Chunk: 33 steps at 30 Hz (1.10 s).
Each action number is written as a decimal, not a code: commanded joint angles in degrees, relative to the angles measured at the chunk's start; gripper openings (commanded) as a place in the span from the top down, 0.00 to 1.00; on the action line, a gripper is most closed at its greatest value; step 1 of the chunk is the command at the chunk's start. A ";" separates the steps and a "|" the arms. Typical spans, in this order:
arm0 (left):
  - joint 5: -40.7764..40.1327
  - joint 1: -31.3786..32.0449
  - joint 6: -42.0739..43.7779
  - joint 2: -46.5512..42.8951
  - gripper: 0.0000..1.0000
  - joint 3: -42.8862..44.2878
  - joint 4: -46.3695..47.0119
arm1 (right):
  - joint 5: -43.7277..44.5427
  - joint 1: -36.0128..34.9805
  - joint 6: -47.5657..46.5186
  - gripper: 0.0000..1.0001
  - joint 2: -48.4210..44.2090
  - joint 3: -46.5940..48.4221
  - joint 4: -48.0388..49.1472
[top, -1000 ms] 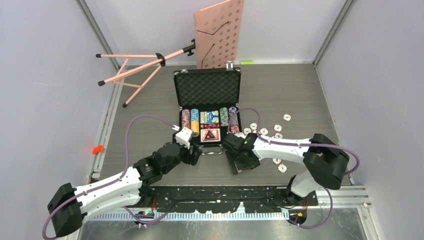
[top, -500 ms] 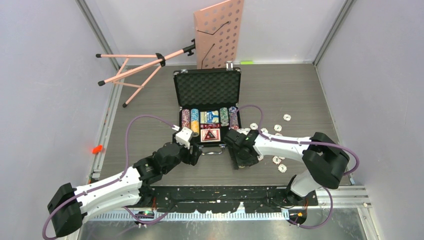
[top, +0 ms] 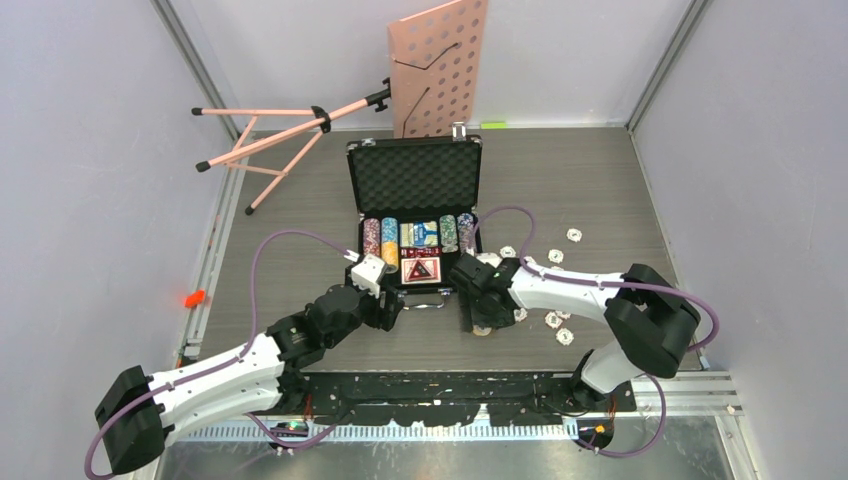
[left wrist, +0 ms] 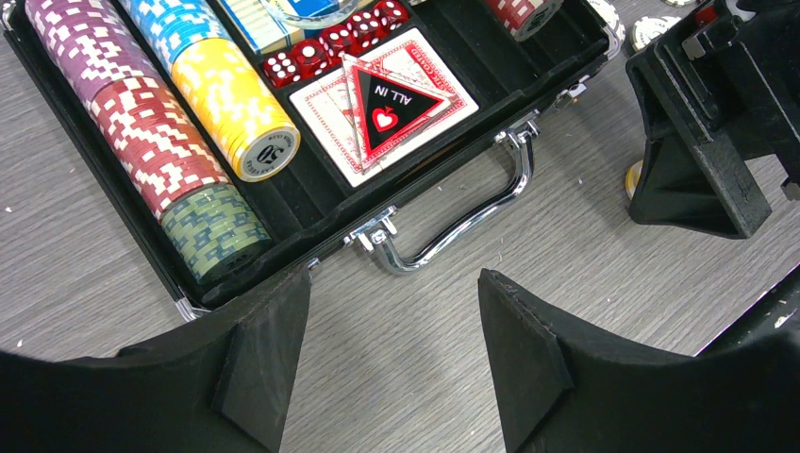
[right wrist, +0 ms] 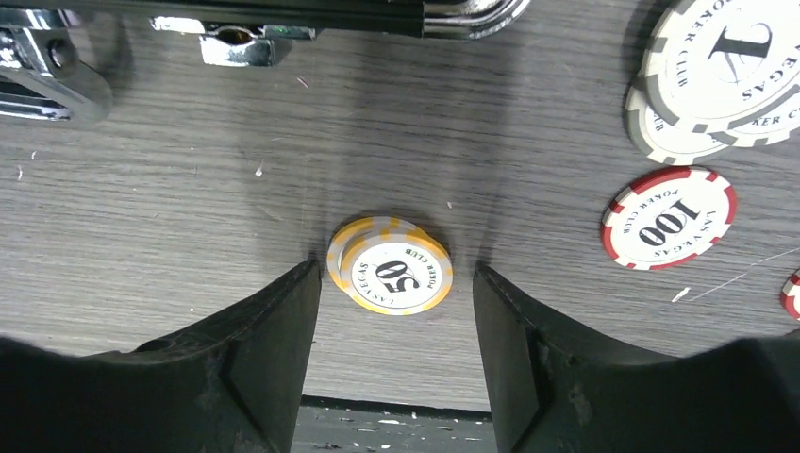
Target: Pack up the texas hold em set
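Your black rectangular case with silver edges [top: 414, 178] lies open in the middle of the grey wood-grain worktop [top: 590, 180], its foam-lined lid tipped back toward the far wall. In the tray, striped poker chips [left wrist: 141, 113] lie on edge in rows along the left side: purple, dark red and green in one row, blue and yellow in the next. Small red dice [left wrist: 325, 47] sit in the middle, and nearer you is a red-backed card deck [left wrist: 382, 104] topped by a black "ALL IN" triangle. The chrome handle [left wrist: 453, 222] lies flat on the worktop at the case's near edge.

Your left tool [left wrist: 391, 293] hangs just in front of that handle, fingers apart and holding nothing. Your right tool [right wrist: 393, 272] is down at the worktop by the case's near right corner, fingers apart. It straddles two overlapping orange-and-white chips [right wrist: 396, 278] marked 50, which lie flat on the wood. The finger on the left of the wrist view sits just beside them; you cannot tell whether it touches.

A red-and-white chip marked 100 [right wrist: 670, 219] and grey-and-white chips [right wrist: 717, 57] lie loose to the right, with scattered pale chips [top: 574, 235] further out. The pink perforated music stand [top: 438, 65] is behind the case, by the far wall.
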State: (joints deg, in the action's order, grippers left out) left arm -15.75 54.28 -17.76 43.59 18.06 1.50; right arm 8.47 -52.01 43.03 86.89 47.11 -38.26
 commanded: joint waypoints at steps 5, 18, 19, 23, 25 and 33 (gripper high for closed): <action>0.09 0.12 0.36 -0.60 0.31 0.04 2.72 | 7.40 -2.47 5.21 0.38 3.35 3.23 -4.56; 0.46 0.12 0.01 -0.74 0.31 -0.04 2.48 | 4.00 -1.67 9.20 0.52 3.73 -0.04 0.41; 0.46 0.12 0.01 -0.86 0.31 -0.12 2.46 | 4.12 -1.42 9.32 0.51 3.46 -0.65 0.39; 0.45 0.12 0.00 -1.05 0.31 -0.14 2.38 | 4.41 -0.95 9.23 0.38 2.37 -1.13 -0.54; 0.45 0.12 0.00 -1.05 0.31 -0.14 2.46 | 4.14 -0.91 8.95 0.36 2.30 -1.20 -0.74; 0.37 0.12 0.00 -0.88 0.31 -0.05 2.37 | 0.44 -0.81 9.01 0.50 5.01 -2.44 3.27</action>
State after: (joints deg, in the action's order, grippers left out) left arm -15.40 54.28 -17.78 43.24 18.06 1.50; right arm 9.98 -53.12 50.96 88.12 47.79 -39.03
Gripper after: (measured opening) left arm 0.687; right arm 0.526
